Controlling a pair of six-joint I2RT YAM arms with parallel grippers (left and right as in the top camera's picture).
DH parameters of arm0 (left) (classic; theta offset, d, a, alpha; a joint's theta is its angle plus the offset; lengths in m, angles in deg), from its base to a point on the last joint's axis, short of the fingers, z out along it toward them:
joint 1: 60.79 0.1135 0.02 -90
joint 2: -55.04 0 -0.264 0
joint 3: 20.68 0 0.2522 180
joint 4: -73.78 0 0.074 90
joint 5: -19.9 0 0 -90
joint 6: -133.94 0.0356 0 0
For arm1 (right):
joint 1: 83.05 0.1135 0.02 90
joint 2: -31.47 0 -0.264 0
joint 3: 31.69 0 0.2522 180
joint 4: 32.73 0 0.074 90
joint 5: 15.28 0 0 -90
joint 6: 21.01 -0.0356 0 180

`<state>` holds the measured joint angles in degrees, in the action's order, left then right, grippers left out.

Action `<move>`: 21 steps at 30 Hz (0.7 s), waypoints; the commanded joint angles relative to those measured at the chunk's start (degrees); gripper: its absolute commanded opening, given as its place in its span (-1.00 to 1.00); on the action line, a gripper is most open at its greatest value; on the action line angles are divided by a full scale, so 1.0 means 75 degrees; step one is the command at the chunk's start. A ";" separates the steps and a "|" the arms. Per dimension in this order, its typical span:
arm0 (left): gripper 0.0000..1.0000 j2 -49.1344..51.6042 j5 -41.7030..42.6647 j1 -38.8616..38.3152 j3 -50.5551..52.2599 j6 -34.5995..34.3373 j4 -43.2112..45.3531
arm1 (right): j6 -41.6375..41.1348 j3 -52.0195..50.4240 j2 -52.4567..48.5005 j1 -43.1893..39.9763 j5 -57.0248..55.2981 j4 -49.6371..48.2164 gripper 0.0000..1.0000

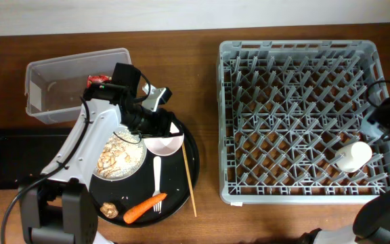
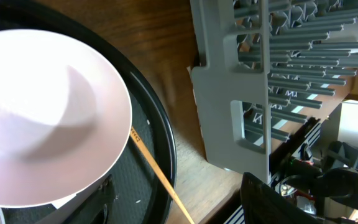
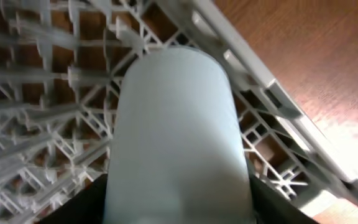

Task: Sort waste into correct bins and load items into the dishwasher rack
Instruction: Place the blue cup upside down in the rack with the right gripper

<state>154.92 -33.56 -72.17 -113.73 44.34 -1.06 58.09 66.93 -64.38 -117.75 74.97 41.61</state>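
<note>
Pale cup point(image 3: 176, 137) in the rack corner

Takes up right side of table point(image 1: 207, 102): grey dishwasher rack point(image 1: 296, 45), with this cup near its right corner, just beside right gripper point(image 1: 376, 134). Left of it, round black tray point(image 1: 175, 177) with pink bowl point(image 2: 42, 118) at left gripper point(image 1: 164, 127). Left claw is partly open; cannot tell for the right one if open or gripping.
</note>
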 commanded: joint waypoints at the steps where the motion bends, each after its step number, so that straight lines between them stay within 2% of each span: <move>1: 0.28 0.0026 -0.0050 0.0026 -0.0035 0.0064 -0.0012 | -0.0044 0.0102 -0.0251 -0.0026 0.0396 -0.0245 0.66; 6: 0.28 0.0026 -0.0050 0.0026 -0.0035 0.0067 -0.0012 | -0.0047 0.0105 -0.0248 -0.0026 0.0399 -0.0227 0.82; 21: 0.28 0.0026 -0.0050 0.0026 -0.0035 0.0067 -0.0012 | -0.0041 0.0332 -0.0169 -0.0026 0.0804 0.0230 0.84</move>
<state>154.92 -33.72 -72.17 -113.73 44.34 -1.06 58.27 68.19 -66.13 -117.79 79.78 42.29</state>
